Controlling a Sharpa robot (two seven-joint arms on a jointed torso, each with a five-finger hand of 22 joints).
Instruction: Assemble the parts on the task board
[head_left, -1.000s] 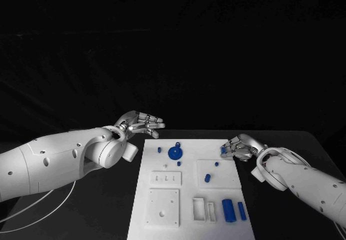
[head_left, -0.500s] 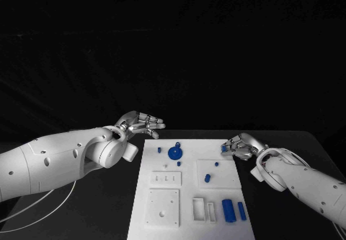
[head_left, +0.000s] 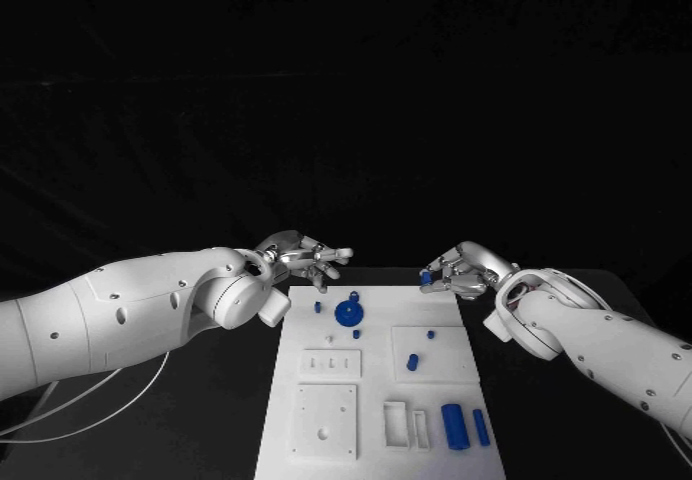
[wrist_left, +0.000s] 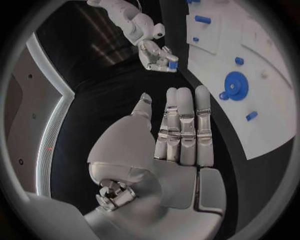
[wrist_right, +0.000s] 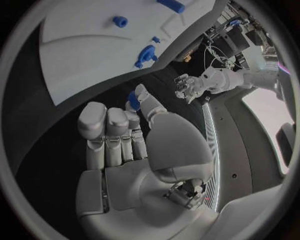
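Observation:
The white task board (head_left: 378, 395) lies in the middle of the black table. On it sit a round blue disc (head_left: 349, 313), a few small blue pegs such as one (head_left: 413, 361), and two blue cylinders (head_left: 456, 425) near the front. My right hand (head_left: 462, 272) hovers over the board's far right corner and pinches a small blue part (head_left: 428, 277) between thumb and a finger; that part (wrist_right: 133, 100) shows at the thumb tip of the right hand (wrist_right: 125, 145). My left hand (head_left: 310, 260) floats past the board's far left corner, its fingers (wrist_left: 181, 130) stretched out and holding nothing.
White recessed blocks (head_left: 326, 420) and slotted frames (head_left: 395, 420) take up the board's near half. Black table (head_left: 577, 290) surrounds the board on both sides. A pale cable (head_left: 87, 420) loops under my left arm.
My right hand has risen from the board's right edge and moved toward the far corner with the small blue part. My left hand has shifted a little toward the board.

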